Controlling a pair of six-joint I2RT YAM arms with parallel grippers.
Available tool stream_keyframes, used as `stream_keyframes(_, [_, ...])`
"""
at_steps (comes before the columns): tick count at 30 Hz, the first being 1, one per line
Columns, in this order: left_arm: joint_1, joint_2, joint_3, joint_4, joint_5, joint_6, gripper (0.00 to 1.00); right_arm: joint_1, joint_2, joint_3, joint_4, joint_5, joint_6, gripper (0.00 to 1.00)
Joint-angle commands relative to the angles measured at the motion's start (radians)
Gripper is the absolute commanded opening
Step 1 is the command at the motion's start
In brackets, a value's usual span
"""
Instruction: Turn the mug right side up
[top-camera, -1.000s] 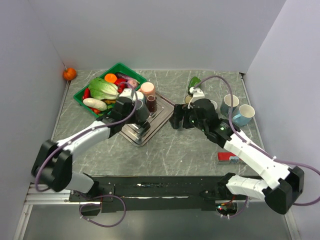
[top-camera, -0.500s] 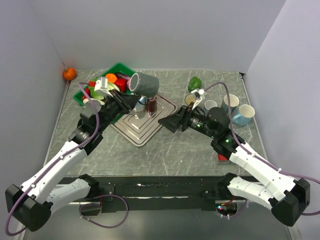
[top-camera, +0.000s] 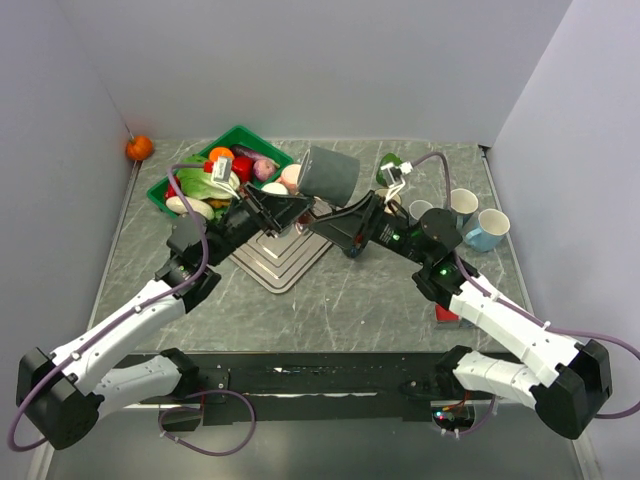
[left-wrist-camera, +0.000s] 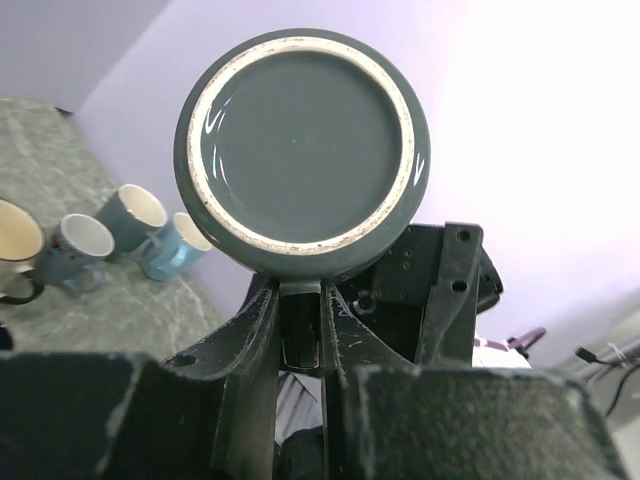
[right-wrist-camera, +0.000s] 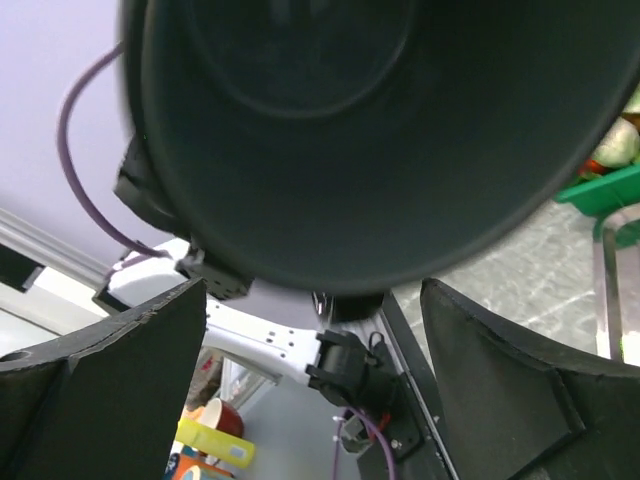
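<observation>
1. From the top camera, we are seeing the dark grey mug (top-camera: 328, 172) hanging in the air above the metal tray (top-camera: 272, 268), lying on its side between the two arms. The left gripper (top-camera: 298, 205) is carrying it there. We judge this is so the other arm can take it and finish the turn. The right gripper (top-camera: 335, 222) is sitting just below and beside the mug.
2. From the left wrist, we are looking straight at the mug's base, which is facing the lens. The left fingers (left-wrist-camera: 262, 320) are pinching narrowly on the handle (left-wrist-camera: 300, 330) under the body — a grip that is leaving the wall and mouth free.
3. From the right wrist, we are looking into the mug's mouth, which is filling the upper frame. The right fingers (right-wrist-camera: 110, 380) are standing spread wide on either side, below the rim, grasping nothing. Whether they are touching the mug, we cannot tell.
</observation>
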Motion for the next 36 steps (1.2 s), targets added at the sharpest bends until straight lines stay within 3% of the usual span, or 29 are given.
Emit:
stream_keyframes(1, [-0.017, -0.008, 0.048, 0.22, 0.03, -0.046, 0.01, -0.005, -0.012, 0.049, 0.085, 0.031, 0.032, 0.91])
stream_keyframes(5, [-0.028, -0.004, 0.045, 0.243, 0.039, -0.055, 0.01, -0.004, -0.033, 0.034, 0.112, 0.07, 0.029, 0.79])
stream_keyframes(15, [-0.077, 0.032, 0.051, 0.288, 0.075, -0.088, 0.01, -0.004, -0.089, 0.0, 0.14, 0.127, -0.026, 0.59])
stream_keyframes(18, [-0.099, 0.042, 0.049, 0.303, 0.069, -0.092, 0.01, -0.004, -0.09, 0.002, 0.143, 0.127, -0.026, 0.49])
stream_keyframes(24, [-0.134, 0.052, 0.036, 0.326, 0.07, -0.063, 0.01, -0.006, -0.116, -0.006, 0.099, 0.176, -0.026, 0.03])
stream_keyframes(29, [-0.163, 0.038, 0.037, 0.282, 0.058, -0.008, 0.03, -0.01, -0.139, -0.001, 0.066, 0.218, -0.048, 0.0])
stream_keyframes(30, [-0.163, 0.036, 0.037, 0.265, 0.056, 0.003, 0.06, -0.009, -0.141, 0.003, 0.048, 0.219, -0.061, 0.0])
stream_keyframes(31, [-0.163, 0.033, 0.04, 0.257, 0.056, 0.01, 0.21, -0.01, -0.15, 0.005, 0.039, 0.224, -0.068, 0.0])
stream_keyframes(33, [-0.163, 0.029, 0.049, 0.21, 0.058, 0.041, 0.39, -0.012, -0.173, 0.005, 0.004, 0.245, -0.094, 0.0])
stream_keyframes(34, [-0.165, 0.027, 0.059, 0.19, 0.055, 0.05, 0.6, -0.012, -0.181, 0.006, -0.016, 0.258, -0.106, 0.0])
stream_keyframes(36, [-0.163, 0.024, 0.065, 0.162, 0.053, 0.088, 0.79, -0.012, -0.216, 0.019, -0.064, 0.305, -0.156, 0.0])
